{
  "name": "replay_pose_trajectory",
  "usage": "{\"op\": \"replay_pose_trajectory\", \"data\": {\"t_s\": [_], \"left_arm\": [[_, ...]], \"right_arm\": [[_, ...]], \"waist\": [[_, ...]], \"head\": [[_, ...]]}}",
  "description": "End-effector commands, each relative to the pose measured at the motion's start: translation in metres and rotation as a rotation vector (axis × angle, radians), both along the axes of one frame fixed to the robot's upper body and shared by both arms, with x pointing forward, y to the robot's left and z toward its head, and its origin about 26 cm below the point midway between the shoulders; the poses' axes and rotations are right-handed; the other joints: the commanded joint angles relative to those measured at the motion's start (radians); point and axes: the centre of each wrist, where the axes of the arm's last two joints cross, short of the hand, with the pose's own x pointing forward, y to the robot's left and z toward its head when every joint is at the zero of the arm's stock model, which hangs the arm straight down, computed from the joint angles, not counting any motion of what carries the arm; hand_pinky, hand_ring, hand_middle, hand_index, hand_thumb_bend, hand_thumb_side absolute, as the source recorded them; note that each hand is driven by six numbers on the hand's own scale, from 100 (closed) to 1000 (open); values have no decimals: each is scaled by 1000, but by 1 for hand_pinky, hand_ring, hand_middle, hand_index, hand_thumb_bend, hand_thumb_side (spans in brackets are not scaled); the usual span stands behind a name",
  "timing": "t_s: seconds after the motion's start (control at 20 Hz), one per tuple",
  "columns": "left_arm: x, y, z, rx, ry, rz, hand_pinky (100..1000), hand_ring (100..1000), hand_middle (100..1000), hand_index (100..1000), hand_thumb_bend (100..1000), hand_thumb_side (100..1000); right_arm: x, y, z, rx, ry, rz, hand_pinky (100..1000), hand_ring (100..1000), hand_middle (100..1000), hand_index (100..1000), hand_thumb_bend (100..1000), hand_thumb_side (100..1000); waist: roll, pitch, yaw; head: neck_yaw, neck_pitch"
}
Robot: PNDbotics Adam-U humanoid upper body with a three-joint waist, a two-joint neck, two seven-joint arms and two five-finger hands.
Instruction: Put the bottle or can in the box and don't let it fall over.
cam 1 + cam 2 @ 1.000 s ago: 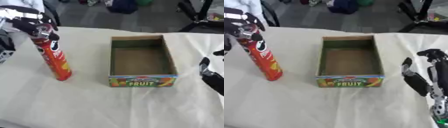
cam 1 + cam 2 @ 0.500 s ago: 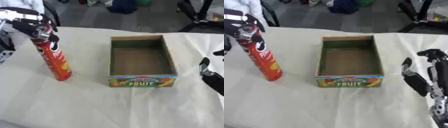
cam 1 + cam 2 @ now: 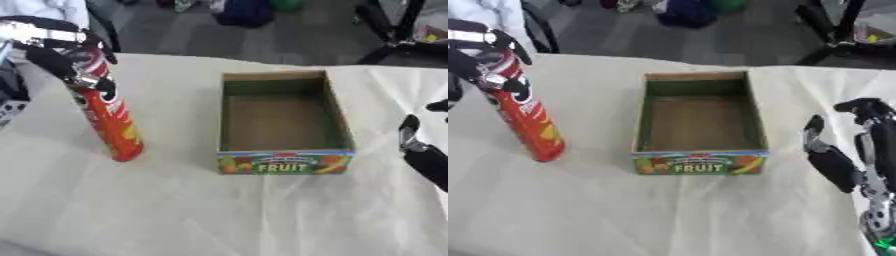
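A tall red can (image 3: 108, 117) stands at the left of the table, leaning a little with its top to the left. My left hand (image 3: 54, 50) grips its top, fingers curled round the upper end. To the can's right lies an open cardboard box (image 3: 282, 120), empty inside, with a colourful "FRUIT" label (image 3: 283, 164) on its near wall. My right hand (image 3: 853, 150) hangs at the right edge, away from the box, its fingers relaxed and holding nothing.
A cream cloth (image 3: 175, 210) covers the table, with wrinkles near the box and at the right. Beyond the far edge lie dark floor, bags (image 3: 245, 11) and black stands (image 3: 394, 30).
The can and my left hand have stayed about where they were. The box and my right hand have not moved.
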Motion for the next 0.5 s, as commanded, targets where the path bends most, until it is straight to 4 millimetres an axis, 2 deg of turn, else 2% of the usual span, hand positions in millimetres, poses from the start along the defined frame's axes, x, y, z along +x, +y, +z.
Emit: {"op": "replay_pose_trajectory", "data": {"t_s": [0.05,0.3,0.5], "left_arm": [[-4,11,12,21,-14,0,663,823,820,844,524,598],[-3,11,9,16,-4,0,644,811,816,840,496,541],[-3,12,9,15,0,7,635,802,811,831,451,431]], "right_arm": [[-2,-1,10,-18,-34,2,666,718,780,757,100,686],[-2,-1,10,-17,-37,1,665,718,780,757,100,686],[-2,-1,10,-16,-39,0,664,718,780,757,100,686]], "waist": [[1,-17,0],[2,-15,-3],[2,-13,-3]], "head": [[1,-7],[1,-9],[1,-12]]}}
